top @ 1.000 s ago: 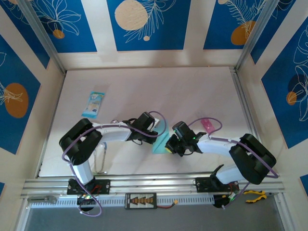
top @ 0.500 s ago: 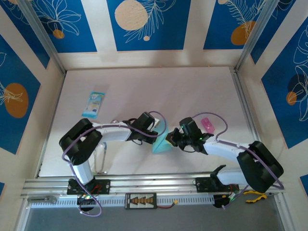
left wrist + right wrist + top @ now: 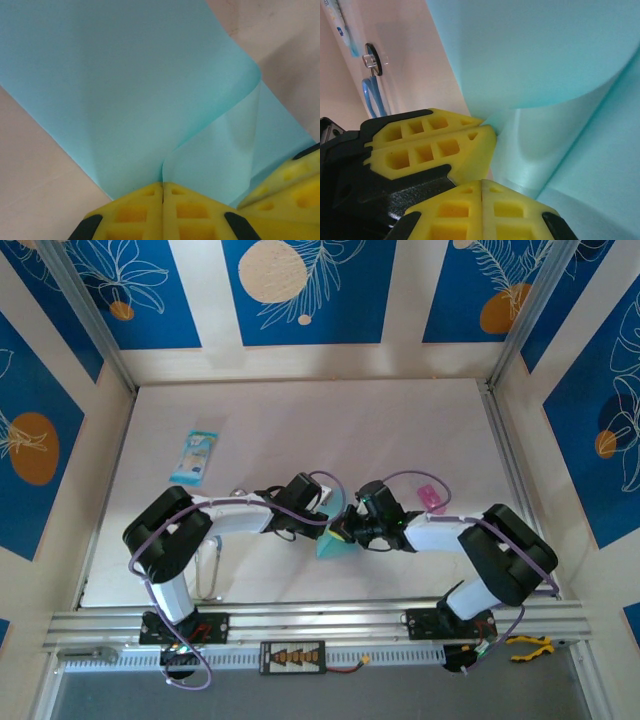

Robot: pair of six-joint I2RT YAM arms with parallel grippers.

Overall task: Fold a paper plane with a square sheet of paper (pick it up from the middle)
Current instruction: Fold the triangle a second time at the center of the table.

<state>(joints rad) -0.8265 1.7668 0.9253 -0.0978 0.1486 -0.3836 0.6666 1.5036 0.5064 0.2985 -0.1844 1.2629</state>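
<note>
Light-blue thin square sheet of paper (image 3: 330, 545), pinched by both grippers, fold under way.

Overhead view: the left gripper (image 3: 325, 512) and right gripper (image 3: 345, 532) meet tip to tip over the sheet, near the front middle of the pale table (image 3: 300, 420). The right gripper has swung back in beside the left after standing farther right half a second ago. Left wrist view: yellow fingers (image 3: 135, 215) closed tight on the sheet's near edge, with the paper curling up into a soft loop. Right wrist view: its own fingers likewise clamped on the paper, with the left gripper's pads just beside. Judgement: bringing the two pinches together bows the sheet over itself. No pressed crease shows, so the paper plane is far from formed.
</note>
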